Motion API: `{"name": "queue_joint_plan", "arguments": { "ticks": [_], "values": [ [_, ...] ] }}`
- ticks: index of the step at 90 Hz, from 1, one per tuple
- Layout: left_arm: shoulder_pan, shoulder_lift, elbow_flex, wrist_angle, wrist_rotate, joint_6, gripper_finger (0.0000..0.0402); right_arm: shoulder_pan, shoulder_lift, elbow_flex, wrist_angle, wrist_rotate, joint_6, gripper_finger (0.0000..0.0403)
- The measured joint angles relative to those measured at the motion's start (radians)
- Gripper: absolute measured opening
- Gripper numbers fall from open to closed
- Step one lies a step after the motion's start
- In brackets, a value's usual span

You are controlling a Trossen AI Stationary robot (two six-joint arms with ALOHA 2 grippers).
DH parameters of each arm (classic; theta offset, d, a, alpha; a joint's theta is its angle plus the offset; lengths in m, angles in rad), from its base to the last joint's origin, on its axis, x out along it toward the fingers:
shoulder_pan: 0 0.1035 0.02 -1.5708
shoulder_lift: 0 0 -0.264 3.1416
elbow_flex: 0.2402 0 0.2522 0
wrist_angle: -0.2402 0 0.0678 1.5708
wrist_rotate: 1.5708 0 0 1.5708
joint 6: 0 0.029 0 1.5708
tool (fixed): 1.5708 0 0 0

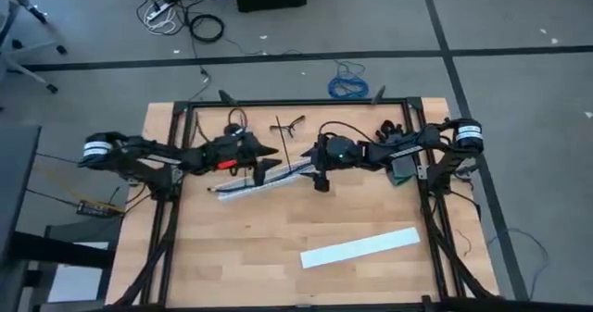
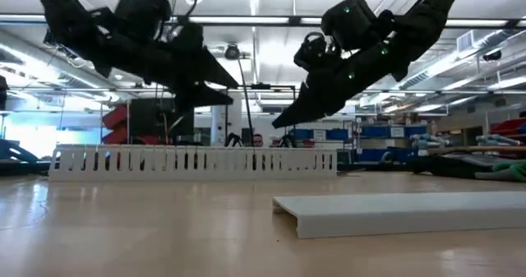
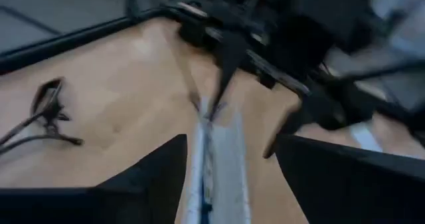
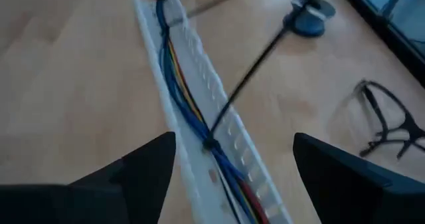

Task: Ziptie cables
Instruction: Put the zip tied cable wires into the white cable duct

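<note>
Right hand (image 4: 229, 164) spread – cables (image 4: 182, 98) ziptied in channel (image 4: 174, 127)

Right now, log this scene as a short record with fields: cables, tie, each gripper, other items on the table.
cables: bundle of thin wires lying inside the white slotted channel
zip tie: dark tie wrapped around the bundle, its tail sticking up and away
left gripper: open, hovering over the channel
right gripper: open, above the channel's other end
cover strip: flat white strip lying apart, nearer the front edge
other: dark-framed glasses on the table behind the channel
</note>
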State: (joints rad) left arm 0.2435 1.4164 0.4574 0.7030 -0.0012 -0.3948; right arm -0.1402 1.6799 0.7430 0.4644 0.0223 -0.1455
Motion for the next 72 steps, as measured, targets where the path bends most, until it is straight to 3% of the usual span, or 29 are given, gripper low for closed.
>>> {"name": "queue_joint_plan", "arguments": {
  "ticks": [16, 45, 72],
  "values": [
    [0.017, 0.087, 0.018, 0.075, 0.093, -0.084, 0.0225, 0.001, 0.023, 0.001, 0.05, 0.0, -0.032, 0.0299],
    [0.019, 0.185, 0.053, 0.077, 0.075, -0.082, 0.022, -0.001, 0.049, 0.003, 0.094, 0.0, -0.058, 0.0299],
    [0.016, 0.211, 0.056, 0.082, 0.102, -0.073, 0.0179, -0.013, 0.05, -0.001, 0.099, 0.0, -0.058, 0.0298]
  ]
}}
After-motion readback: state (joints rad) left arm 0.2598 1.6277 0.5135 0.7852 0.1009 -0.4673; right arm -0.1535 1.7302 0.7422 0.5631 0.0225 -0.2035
